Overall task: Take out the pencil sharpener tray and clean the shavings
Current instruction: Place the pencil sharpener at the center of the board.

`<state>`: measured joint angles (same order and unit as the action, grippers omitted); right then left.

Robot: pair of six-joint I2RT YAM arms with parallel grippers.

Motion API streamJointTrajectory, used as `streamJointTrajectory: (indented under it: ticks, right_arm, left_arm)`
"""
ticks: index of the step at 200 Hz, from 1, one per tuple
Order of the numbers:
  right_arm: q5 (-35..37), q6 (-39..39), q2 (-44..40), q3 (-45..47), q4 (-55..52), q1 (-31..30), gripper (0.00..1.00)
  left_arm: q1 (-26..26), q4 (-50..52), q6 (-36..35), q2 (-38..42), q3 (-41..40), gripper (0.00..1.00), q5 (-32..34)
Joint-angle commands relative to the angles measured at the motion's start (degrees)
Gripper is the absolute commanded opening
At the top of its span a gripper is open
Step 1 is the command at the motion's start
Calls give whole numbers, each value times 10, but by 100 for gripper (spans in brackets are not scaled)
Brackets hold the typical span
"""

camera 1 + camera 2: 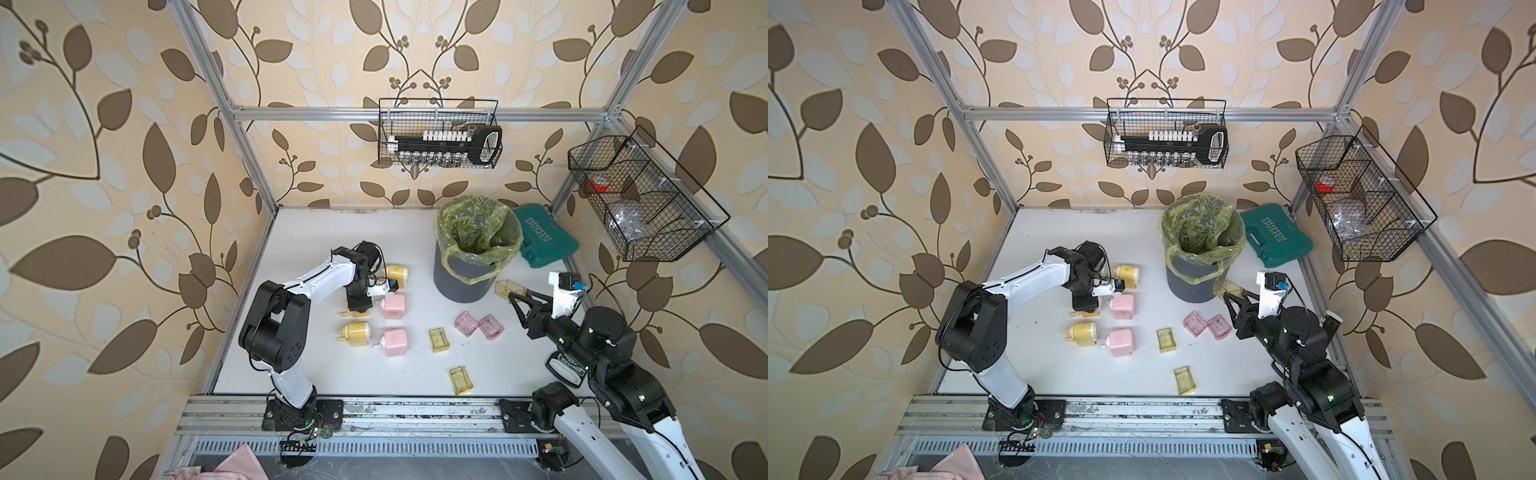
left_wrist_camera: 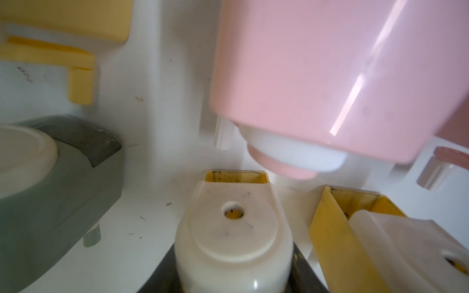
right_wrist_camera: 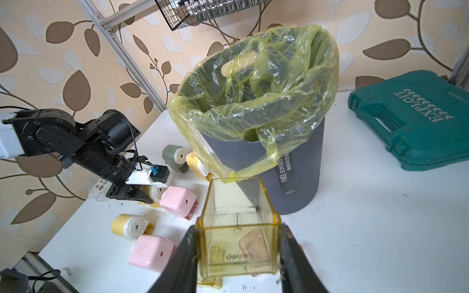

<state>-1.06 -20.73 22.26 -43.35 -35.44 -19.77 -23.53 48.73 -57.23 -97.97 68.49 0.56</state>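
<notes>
Right gripper [image 3: 238,228] grasping yellow tray [image 3: 236,200] (a few specks [image 3: 257,208]), left gripper [image 2: 232,279] clenching sharpener [image 2: 232,228]

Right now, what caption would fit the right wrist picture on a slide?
Right claw grips a yellow see-through tray in front of the bag-lined grey bin.

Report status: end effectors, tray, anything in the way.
Right end effector shut on yellow tray, beside lined bin, not over it. Left end effector shut on yellow sharpener. Other sharpeners between them.

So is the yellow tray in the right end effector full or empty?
Nearly empty: in the right wrist view the yellow tray shows clear through, with only a few dark specks and a smear inside.
</notes>
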Motion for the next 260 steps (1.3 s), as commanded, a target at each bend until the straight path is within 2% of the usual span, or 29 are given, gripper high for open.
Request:
streamJointTrajectory:
  ticks: [1,43,67,90,96,101,104,107,147,189,243,260]
  right_arm:
    - [3,-59,2,18,-11,-7,0]
    - [27,-135,-6,44,-50,-10,0]
    - [6,-188,-2,62,-57,-14,0]
    - [16,-179,1,67,-67,-16,0]
    - [25,-174,-1,67,-72,-17,0]
    - [32,-170,-2,68,-75,-16,0]
    - [35,-169,-3,69,-76,-16,0]
    - [38,-168,-3,71,-77,-17,0]
    - [83,-206,14,97,-133,-19,0]
    - [81,-238,56,113,-135,-35,0]
    - [168,-305,16,161,-108,-153,0]
    - [228,-316,19,169,-98,-201,0]
  left_arm:
    - [6,6,4,4,14,46,-11]
    - [6,8,14,17,12,58,-40]
    - [6,4,11,19,5,60,-35]
    - [6,3,13,21,6,65,-37]
    - [6,2,15,22,6,69,-37]
    - [6,2,15,23,7,83,-37]
    - [6,3,15,24,7,96,-37]
    - [5,4,15,25,8,98,-37]
    - [-2,14,25,53,26,99,-36]
    - [-18,14,38,133,24,99,-14]
    - [-59,-33,93,268,-4,99,1]
    - [-65,-55,107,311,-20,99,-6]
